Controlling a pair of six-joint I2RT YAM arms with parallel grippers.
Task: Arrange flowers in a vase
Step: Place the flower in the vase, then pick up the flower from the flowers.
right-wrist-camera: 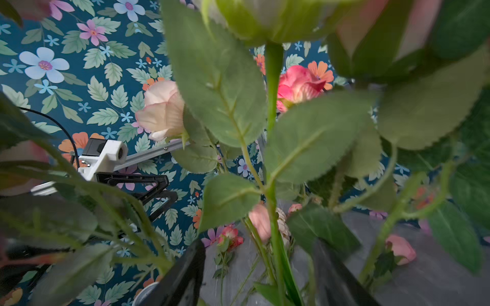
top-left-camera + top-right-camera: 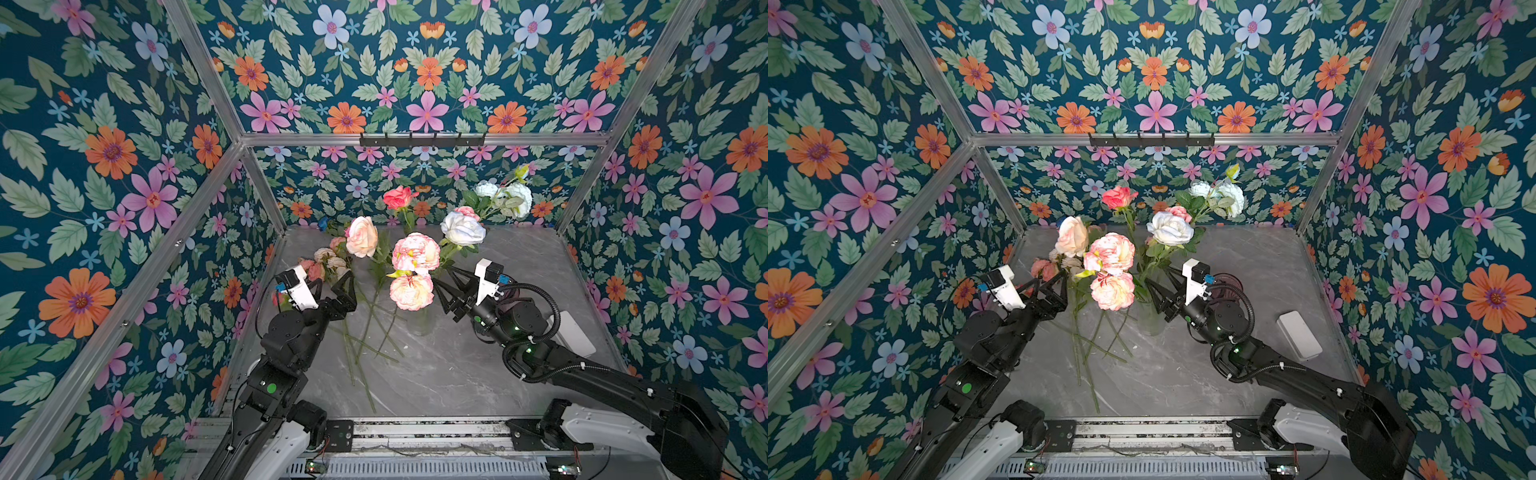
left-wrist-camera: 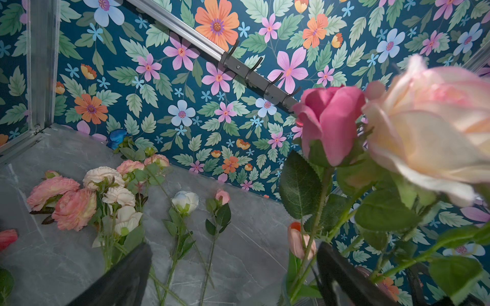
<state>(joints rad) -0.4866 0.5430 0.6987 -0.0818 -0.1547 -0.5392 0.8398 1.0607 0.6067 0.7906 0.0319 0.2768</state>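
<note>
- Reaching up and inward from the near rail on the left, elbow bent, with the left end effector (image 2: pixel 332 279) at bloom height, spread wide and holding nothing
- Mirrored from the right by the right end effector (image 2: pixel 441 274), tilted toward the vase (image 2: pixel 1150 322), parted around a green stem (image 1: pixel 274 238) without pinching it
- Standing upright in that clear vase, mid-table: the flowers (image 2: pixel 415 253) in peach, pink, white and coral
- Lying flat left of the vase, just past the left end effector: loose flowers (image 2: pixel 332 264) with long crossing stems toward the near edge
- Shown only from the right wrist: that stem in the gap between the black fingers (image 1: pixel 185 278); hidden by blooms in both top views
- Shown clearly only from the left wrist: a white bud (image 3: pixel 185 201) and a small pink bud (image 3: pixel 222 197) side by side on the table (image 3: pixel 252 238), apart from the pink and cream cluster
- Tucked in the far left corner: a blue bloom (image 3: pixel 116 137)
- Near the right edge, behind the right arm: a white box (image 2: pixel 573 332)
- Bare table in the near middle between the arms; walls close on three sides
</note>
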